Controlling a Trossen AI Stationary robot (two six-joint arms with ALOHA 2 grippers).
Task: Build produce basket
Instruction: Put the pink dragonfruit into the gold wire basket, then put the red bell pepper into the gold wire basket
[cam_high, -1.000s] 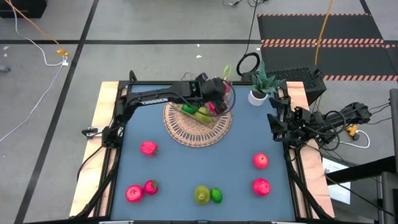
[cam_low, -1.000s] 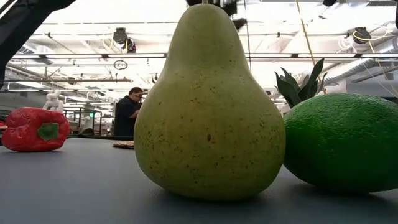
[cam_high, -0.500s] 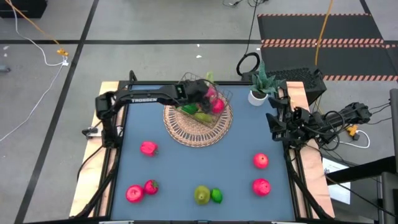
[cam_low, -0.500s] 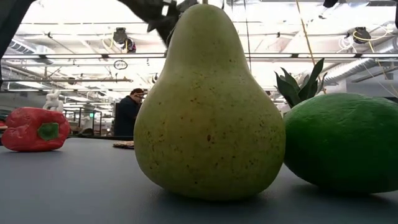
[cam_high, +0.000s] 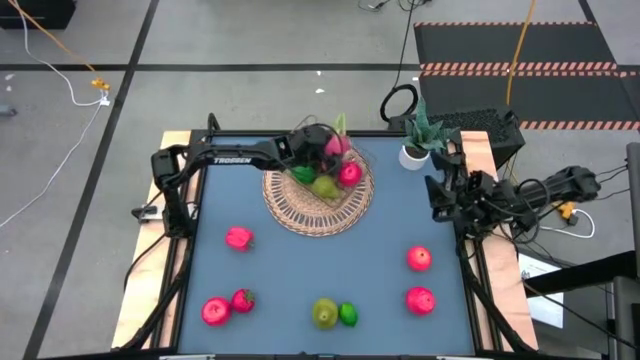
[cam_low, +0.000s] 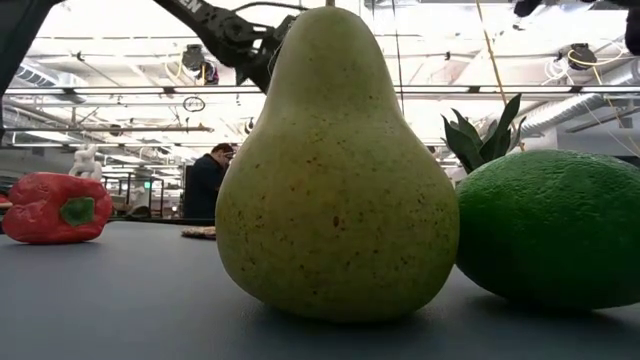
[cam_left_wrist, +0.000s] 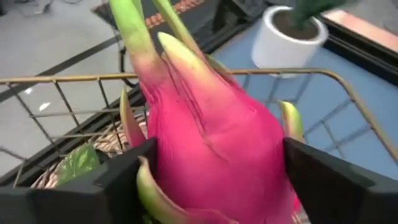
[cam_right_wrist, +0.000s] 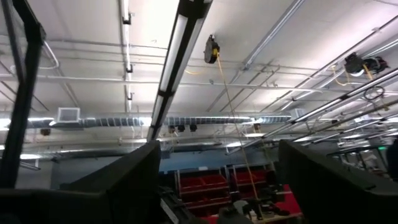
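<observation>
While the left arm reached across the far side of the table (cam_high: 300, 280), the left gripper (cam_high: 322, 148) sat over the basket (cam_high: 318, 200), its fingers (cam_left_wrist: 118, 180) open on either side of the pink dragon fruit (cam_left_wrist: 217, 149). In the left wrist view the dragon fruit's green tips pointed away from the gripper, with the basket's wire frame (cam_left_wrist: 186, 76) just beyond it. From above, the basket lay at the far centre of the table and held a pink-red fruit (cam_high: 349, 173) and a yellow-green fruit (cam_high: 324, 185) beside a green one (cam_high: 303, 174).

On the left of the table lay a red pepper (cam_high: 238, 238); nearer the front, a red round fruit (cam_high: 215, 311) touched a small red one (cam_high: 242, 300). At front centre a pear (cam_high: 324, 313) stood upright, touching a lime (cam_high: 347, 314); in the low view these two filled the frame. To the right lay two red round fruits (cam_high: 419, 259) (cam_high: 420, 299), apart from each other.

A white pot with a green plant (cam_high: 414, 155) stood at the far right corner. The right gripper (cam_high: 441, 199) waited at the table's right edge, aimed at the ceiling, its fingers (cam_right_wrist: 118, 186) spread wide apart around nothing.

A person (cam_low: 205, 180) stood in the room beyond the table.
</observation>
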